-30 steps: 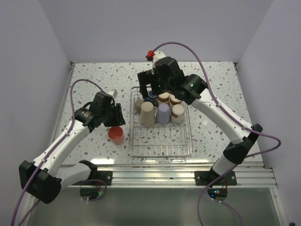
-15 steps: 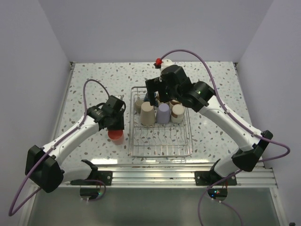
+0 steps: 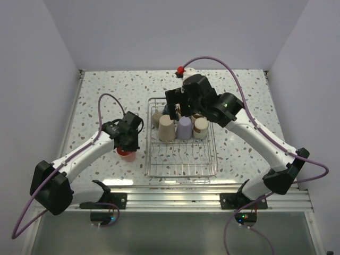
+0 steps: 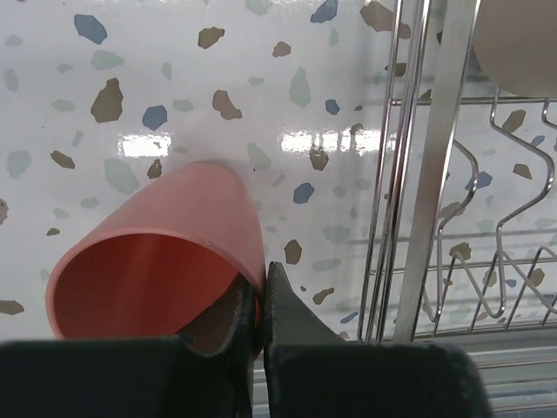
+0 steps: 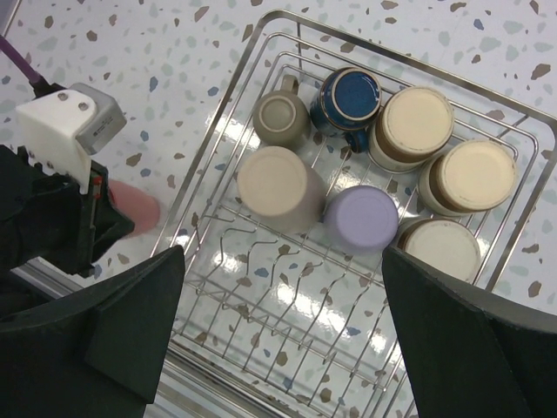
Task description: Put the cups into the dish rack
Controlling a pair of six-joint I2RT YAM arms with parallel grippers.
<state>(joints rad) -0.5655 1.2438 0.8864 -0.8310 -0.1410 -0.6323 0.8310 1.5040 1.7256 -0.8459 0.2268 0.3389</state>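
- Pink cup [image 4: 157, 261] is sitting on the desk [image 4: 130, 61] just beside the rack [image 4: 435, 200]. My left tool [image 4: 261, 300] is pinching its wall at the rim, one finger inside and one outside.
- That thin edge grip is worrying me. With the whole cup hanging off one side of the pinch, it could be swinging or slipping out while I am lifting.
- Side wires of the rack are standing right next to the cup. If I am carrying it across too low, I am risking its bottom catching the rim and twisting loose.
- My right tool [image 5: 283, 261] is hovering wide open and empty over the far end of the rack, where the other cups [image 5: 359, 218] are crowding together. If both arms are sharing that space, I am risking a collision.
- Free room is showing in the near half of the rack. Setting down too close to the beige cup [image 5: 271, 187] could be toppling it.
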